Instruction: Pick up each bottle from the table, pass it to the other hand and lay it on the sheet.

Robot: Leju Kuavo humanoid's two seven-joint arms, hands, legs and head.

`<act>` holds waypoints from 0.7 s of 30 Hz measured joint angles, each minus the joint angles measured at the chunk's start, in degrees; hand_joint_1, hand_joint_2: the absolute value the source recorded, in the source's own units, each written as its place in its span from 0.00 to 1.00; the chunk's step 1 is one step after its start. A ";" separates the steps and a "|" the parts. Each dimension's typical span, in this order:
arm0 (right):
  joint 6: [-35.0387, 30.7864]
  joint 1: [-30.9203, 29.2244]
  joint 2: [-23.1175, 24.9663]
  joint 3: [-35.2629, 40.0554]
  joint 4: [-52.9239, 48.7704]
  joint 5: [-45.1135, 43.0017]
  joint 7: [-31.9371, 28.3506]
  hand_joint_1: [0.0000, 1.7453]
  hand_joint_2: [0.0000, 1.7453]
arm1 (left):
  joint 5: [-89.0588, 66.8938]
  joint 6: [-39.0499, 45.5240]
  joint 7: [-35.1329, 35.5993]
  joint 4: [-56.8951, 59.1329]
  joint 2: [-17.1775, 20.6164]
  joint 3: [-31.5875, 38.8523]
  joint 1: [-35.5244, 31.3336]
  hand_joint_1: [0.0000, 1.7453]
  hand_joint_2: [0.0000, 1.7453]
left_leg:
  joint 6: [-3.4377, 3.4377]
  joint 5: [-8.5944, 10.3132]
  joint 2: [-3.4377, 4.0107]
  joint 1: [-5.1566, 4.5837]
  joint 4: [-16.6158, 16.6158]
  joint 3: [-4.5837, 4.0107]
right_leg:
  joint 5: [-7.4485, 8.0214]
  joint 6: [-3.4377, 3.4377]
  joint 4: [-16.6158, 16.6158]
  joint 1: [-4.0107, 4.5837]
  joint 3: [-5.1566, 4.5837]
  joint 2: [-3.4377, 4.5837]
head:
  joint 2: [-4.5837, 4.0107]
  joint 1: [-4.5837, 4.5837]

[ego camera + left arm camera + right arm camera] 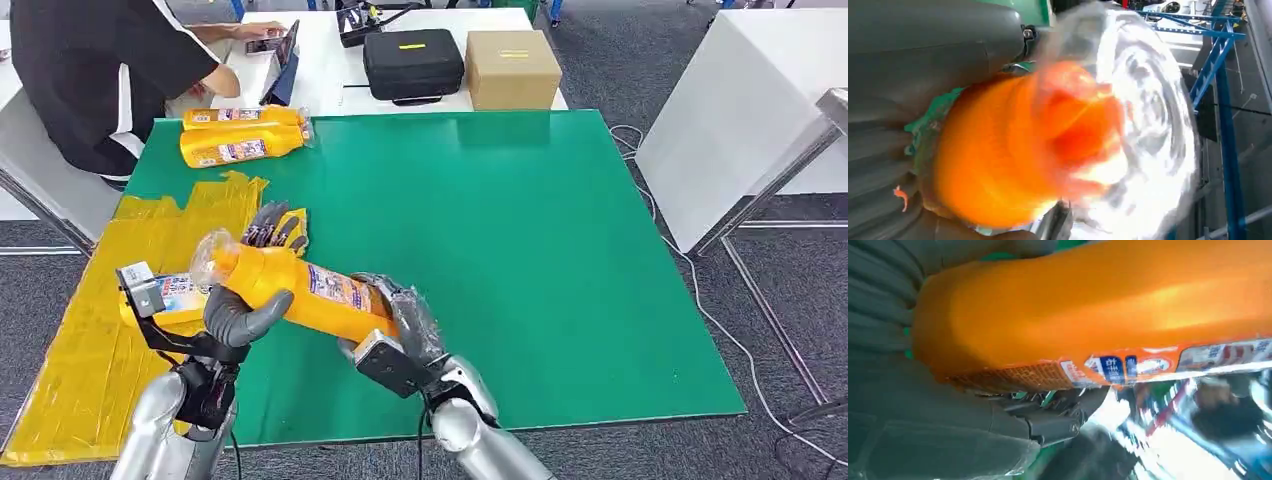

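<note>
An orange bottle (300, 288) was lengthwise between both hands: neck end in the open left hand (245, 300), base gripped by right hand (395, 325).

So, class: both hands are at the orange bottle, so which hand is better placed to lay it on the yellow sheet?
Probably the left hand. It is open around the bottle near its neck, right above the yellow sheet, while the right hand holds the base over the green mat, farther away.
</note>
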 measured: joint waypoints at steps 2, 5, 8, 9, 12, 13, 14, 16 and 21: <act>3.61 -0.27 -0.02 -0.85 0.00 -2.41 0.31 1.00 1.00 | -0.02 0.00 0.26 -0.13 -0.02 -0.17 0.00 0.00 1.00 | 0.00 0.00 0.00 0.00 0.00 0.00 | 0.00 0.00 0.00 0.00 0.00 0.00 | 0.00 0.00; 5.83 -0.63 -0.09 -2.06 -0.02 -3.95 0.53 1.00 1.00 | -0.09 0.00 0.52 -0.26 -0.11 -0.65 -0.13 0.00 1.00 | 0.00 0.00 0.01 0.00 0.00 0.00 | 0.00 0.00 0.00 0.00 -0.01 0.00 | 0.00 0.00; 6.44 -0.74 -0.04 -3.11 -0.20 -3.10 1.03 1.00 1.00 | 0.02 -0.02 0.85 -0.26 -0.13 -1.11 -0.51 0.00 1.00 | 0.00 0.00 0.01 0.00 0.00 0.00 | 0.00 0.00 0.00 0.00 -0.01 0.00 | 0.02 0.00; 6.68 -0.77 -0.02 -3.43 -0.22 -2.72 1.16 1.00 1.00 | 0.13 -0.02 1.05 -0.24 -0.15 -1.22 -0.68 0.00 1.00 | 0.00 0.00 0.01 0.00 0.00 0.00 | 0.00 0.00 0.00 0.00 -0.01 0.00 | 0.02 0.00; 6.88 -0.81 0.00 -3.94 -0.37 -1.70 1.57 1.00 1.00 | 0.55 0.04 1.29 0.26 -0.15 -1.64 -1.17 0.00 1.00 | 0.00 0.00 0.01 0.00 0.00 0.00 | 0.00 0.00 0.00 0.00 -0.01 0.00 | 0.00 0.00; 6.79 -0.81 0.00 -4.00 -0.37 -1.39 1.71 1.00 1.00 | 0.61 0.07 1.38 0.48 -0.15 -1.75 -1.31 0.00 1.00 | 0.00 0.00 0.01 0.00 0.00 0.00 | 0.00 0.00 0.00 0.00 -0.01 0.00 | 0.02 0.00; 6.64 -0.81 0.00 -4.09 -0.37 -1.21 1.86 1.00 1.00 | 0.66 0.11 1.40 0.76 -0.15 -1.99 -1.48 0.00 1.00 | 0.00 0.00 0.01 0.00 0.00 0.00 | 0.00 0.00 0.00 0.00 -0.01 0.00 | 0.00 0.00; 6.53 -0.81 0.00 -4.37 -0.35 -0.93 1.97 1.00 1.00 | 0.83 0.13 1.40 1.25 -0.15 -2.27 -1.84 0.00 1.00 | 0.00 0.00 0.01 0.00 0.00 0.00 | 0.00 0.00 0.00 0.00 0.00 0.00 | 0.00 0.00; 6.13 -0.79 0.00 -4.85 -0.35 -0.71 1.99 1.00 1.00 | 1.25 0.13 1.42 2.12 -0.30 -2.49 -2.30 0.00 1.00 | 0.00 0.00 0.01 0.00 0.00 0.00 | 0.00 0.00 0.00 0.00 -0.01 0.00 | 0.00 0.00</act>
